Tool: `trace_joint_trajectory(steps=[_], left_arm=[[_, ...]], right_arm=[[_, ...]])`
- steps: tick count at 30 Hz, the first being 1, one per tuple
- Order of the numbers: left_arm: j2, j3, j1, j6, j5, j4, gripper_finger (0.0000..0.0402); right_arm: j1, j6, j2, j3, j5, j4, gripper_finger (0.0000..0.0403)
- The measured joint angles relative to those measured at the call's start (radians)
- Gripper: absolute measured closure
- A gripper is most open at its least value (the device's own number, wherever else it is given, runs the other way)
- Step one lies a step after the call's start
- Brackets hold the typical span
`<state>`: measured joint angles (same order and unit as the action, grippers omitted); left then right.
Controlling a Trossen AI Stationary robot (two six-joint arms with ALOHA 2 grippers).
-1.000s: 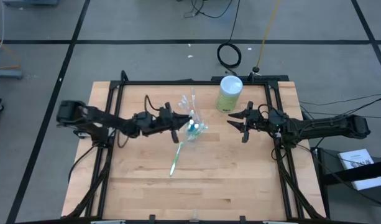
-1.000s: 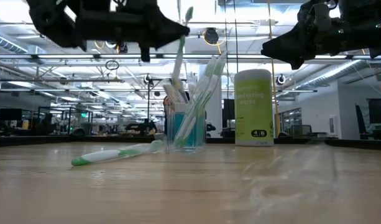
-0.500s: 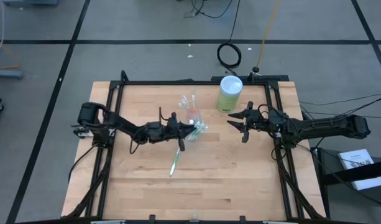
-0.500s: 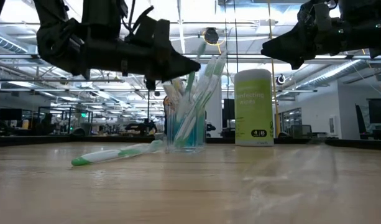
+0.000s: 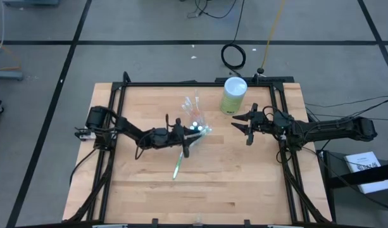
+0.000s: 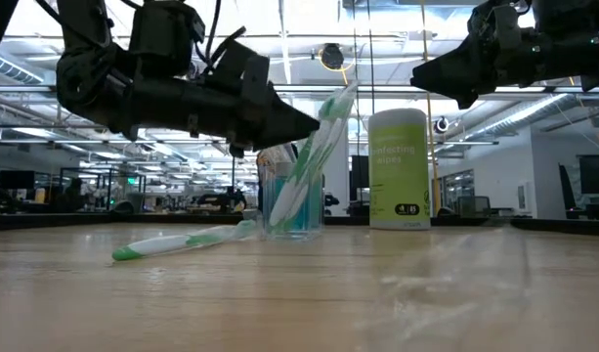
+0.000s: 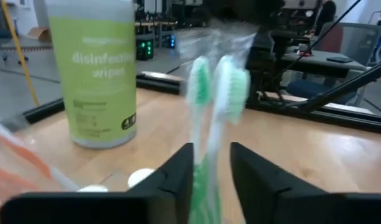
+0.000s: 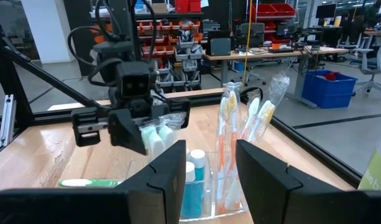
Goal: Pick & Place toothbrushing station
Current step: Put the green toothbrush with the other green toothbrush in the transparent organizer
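The wooden counter [image 5: 231, 183] carries a clear cup [image 6: 291, 207] of toothbrushes, a green-white toothbrush [image 5: 178, 163] lying flat, and a lime-green canister [image 5: 233, 96].

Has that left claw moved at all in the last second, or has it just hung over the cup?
Yes. In the low view the left gripper has dropped from above the toothbrush tips to the rim of the clear cup, which stays put beside the green canister.
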<state>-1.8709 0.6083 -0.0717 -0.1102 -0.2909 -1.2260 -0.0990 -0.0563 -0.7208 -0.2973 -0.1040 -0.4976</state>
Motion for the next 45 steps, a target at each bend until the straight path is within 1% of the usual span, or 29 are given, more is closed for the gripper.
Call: trace_joint_trajectory(steps=[7,11,13,16,17,20,22,24,25,27,30,34,39,43,45], left_arm=[[0.012,0.001,-0.016,0.035,0.0,-0.002,0.0185],[0.067,0.001,-0.034,0.037,-0.001,0.009,0.0144],[0.119,0.001,-0.044,0.037,-0.001,0.063,0.0132],[0.228,0.002,-0.06,0.017,-0.005,0.269,0.0123],[0.269,0.006,-0.066,0.002,-0.024,0.37,0.0123],[0.384,0.048,-0.089,-0.072,-0.097,0.747,0.0122],[0.427,0.104,-0.102,-0.177,-0.123,1.004,0.0122],[0.441,0.165,-0.113,-0.314,-0.116,1.217,0.0124],[0.44,0.195,-0.117,-0.378,-0.096,1.302,0.0127],[0.421,0.242,-0.128,-0.482,-0.064,1.421,0.0134],[0.363,0.278,-0.146,-0.574,-0.041,1.499,0.0149],[0.252,0.319,-0.17,-0.599,-0.016,1.507,0.0165],[0.116,0.396,-0.172,-0.607,0.031,1.598,0.018],[0.05,0.444,-0.159,-0.65,0.036,1.695,0.0188],[0.031,0.455,-0.149,-0.678,0.037,1.703,0.0189]], right_arm=[[0.0,0.0,0.0,0.0,0.0,0.0,0.0273],[0.0,0.0,0.0,0.0,0.0,0.0,0.0273],[0.0,0.0,0.0,0.0,0.0,0.0,0.0273],[0.0,0.0,0.0,0.0,0.0,0.0,0.0273],[0.0,0.0,0.0,0.0,0.0,0.0,0.0273],[0.0,0.0,0.0,0.0,0.0,0.001,0.0273],[0.0,0.0,0.0,0.0,0.0,0.001,0.0273],[0.0,-0.003,0.0,0.0,0.0,0.0,0.0273],[0.0,-0.003,0.0,0.0,0.0,0.0,0.0273],[0.0,-0.003,0.0,0.0,0.0,-0.006,0.0273],[0.0,-0.003,0.0,0.0,0.0,-0.008,0.0273],[0.0,-0.01,0.0,0.0,0.0,-0.01,0.0273],[0.0,-0.011,0.0,0.0,0.0,-0.014,0.0273],[0.0,-0.014,0.0,0.0,0.0,-0.016,0.0273],[0.0,-0.017,0.0,0.0,0.0,-0.021,0.0273]])
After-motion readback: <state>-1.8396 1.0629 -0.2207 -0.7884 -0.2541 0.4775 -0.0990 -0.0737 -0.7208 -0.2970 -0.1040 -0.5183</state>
